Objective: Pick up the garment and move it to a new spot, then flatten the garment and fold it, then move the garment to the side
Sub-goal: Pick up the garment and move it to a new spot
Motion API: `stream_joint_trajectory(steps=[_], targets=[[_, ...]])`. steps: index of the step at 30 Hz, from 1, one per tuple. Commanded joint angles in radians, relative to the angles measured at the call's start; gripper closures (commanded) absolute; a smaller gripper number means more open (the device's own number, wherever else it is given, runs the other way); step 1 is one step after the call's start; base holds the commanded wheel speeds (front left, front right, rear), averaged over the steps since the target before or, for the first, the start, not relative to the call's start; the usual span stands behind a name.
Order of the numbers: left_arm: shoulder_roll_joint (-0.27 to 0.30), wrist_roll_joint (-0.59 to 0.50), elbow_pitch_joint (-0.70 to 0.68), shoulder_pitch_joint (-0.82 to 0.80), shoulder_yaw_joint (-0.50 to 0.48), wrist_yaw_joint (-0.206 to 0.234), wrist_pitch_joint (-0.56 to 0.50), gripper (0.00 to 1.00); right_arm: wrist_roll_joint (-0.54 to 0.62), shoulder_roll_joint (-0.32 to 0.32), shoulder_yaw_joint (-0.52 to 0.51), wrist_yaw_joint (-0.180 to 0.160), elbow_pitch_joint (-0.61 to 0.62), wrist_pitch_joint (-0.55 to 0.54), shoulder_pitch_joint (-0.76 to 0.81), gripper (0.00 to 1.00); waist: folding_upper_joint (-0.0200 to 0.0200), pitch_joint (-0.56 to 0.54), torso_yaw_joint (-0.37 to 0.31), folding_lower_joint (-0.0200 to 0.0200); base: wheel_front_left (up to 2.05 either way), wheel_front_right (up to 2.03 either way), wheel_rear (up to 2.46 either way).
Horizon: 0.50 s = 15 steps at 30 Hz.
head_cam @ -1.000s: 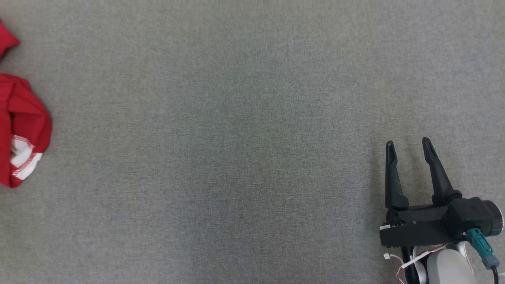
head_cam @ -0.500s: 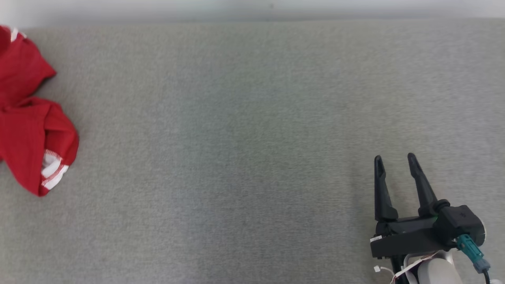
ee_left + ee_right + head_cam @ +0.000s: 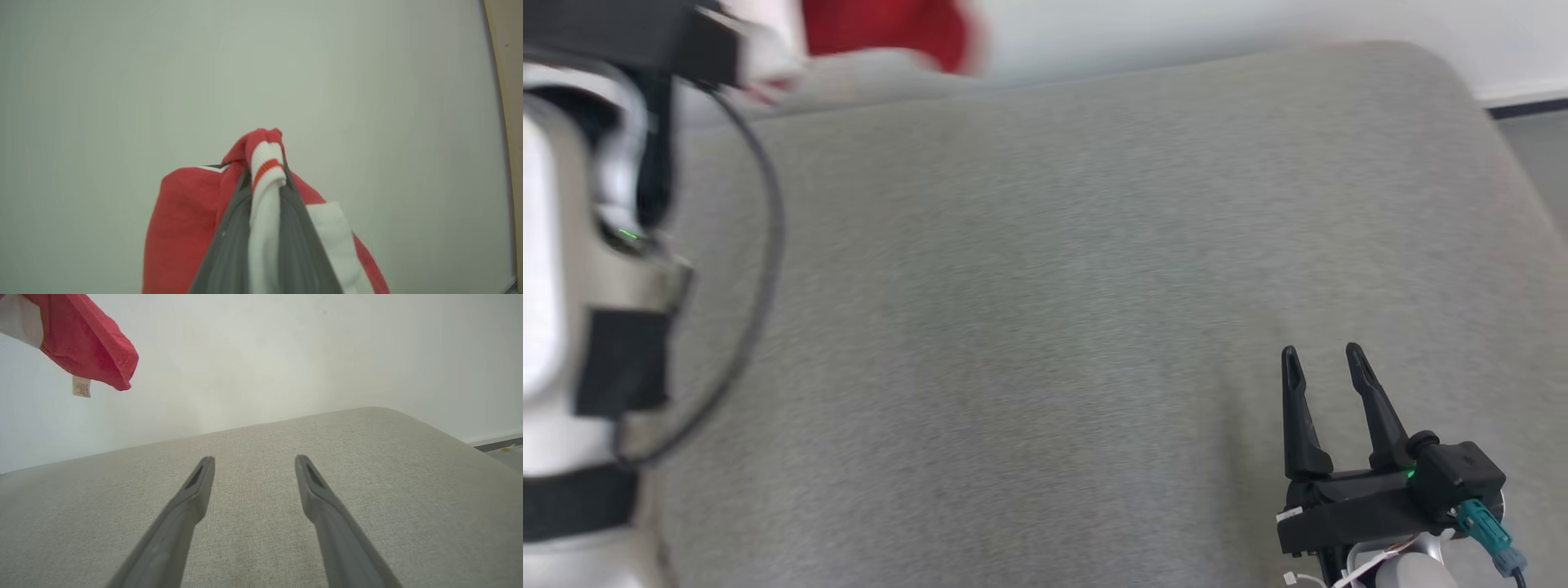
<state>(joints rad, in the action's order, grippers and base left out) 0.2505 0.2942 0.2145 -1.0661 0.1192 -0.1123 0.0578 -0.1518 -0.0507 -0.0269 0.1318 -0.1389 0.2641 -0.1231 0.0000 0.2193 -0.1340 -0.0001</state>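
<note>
Left claw (image 3: 266, 173): fingers together, clamped on a white ribbed band of the garment (image 3: 179, 220). Right claw (image 3: 1321, 351): fingers apart, empty.

Location of garment: off the table (image 3: 1045, 327), in the air at the far left, in front of the pale wall (image 3: 286, 347). The red body hangs bunched below and beside the clamped band. A small label (image 3: 81, 387) dangles from its lower edge.

Risks noted:
1. The hold is on a narrow roll of trim only, with the bulk of the cloth outside the fingers. A quick swing or a sharp stop could, in my judgement, pull the band free and drop the garment short of its new spot, possibly over the far edge.
2. The cloth hangs in a lump. Set down like this, it would probably land crumpled, with layers trapped underneath, and flattening would be harder.
3. A loose cable (image 3: 764, 245) loops off the left forearm (image 3: 556, 286). Hanging fabric might catch on it.
4. The right claw sits low over the near right of the table. A garment brought across could drape onto it.

Pose: the left arm is raised high, with the forearm upright at the near left and the claw pointing at the wall above the table's far side. The right arm is low, with its fingers pointing away across the table. They do not touch the surface.
</note>
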Motion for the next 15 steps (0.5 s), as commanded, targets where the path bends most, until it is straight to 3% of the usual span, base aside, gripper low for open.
stream_joint_trajectory(steps=[1, 9, 15], targets=[[-0.019, 0.008, -0.038, 0.023, 0.014, 0.008, -0.015, 1.00, -0.010, 0.001, -0.002, -0.002, 0.000, 0.001, 0.011, 0.00, 0.0000, -0.030, -0.083, 0.0001, 0.00, 0.00, 0.00], [-0.110, 0.039, -0.140, 0.193, 0.098, 0.036, -0.075, 1.00, -0.036, 0.001, 0.002, -0.002, -0.009, 0.001, 0.008, 0.00, 0.0000, 0.000, -0.149, 0.0001, 0.00, 0.00, 0.00], [-0.113, 0.054, -0.030, 0.374, 0.101, 0.065, -0.054, 1.00, -0.050, 0.001, 0.015, -0.002, -0.016, 0.001, -0.007, 0.00, 0.0000, 0.017, -0.168, 0.0001, 0.00, 0.00, 0.00]])
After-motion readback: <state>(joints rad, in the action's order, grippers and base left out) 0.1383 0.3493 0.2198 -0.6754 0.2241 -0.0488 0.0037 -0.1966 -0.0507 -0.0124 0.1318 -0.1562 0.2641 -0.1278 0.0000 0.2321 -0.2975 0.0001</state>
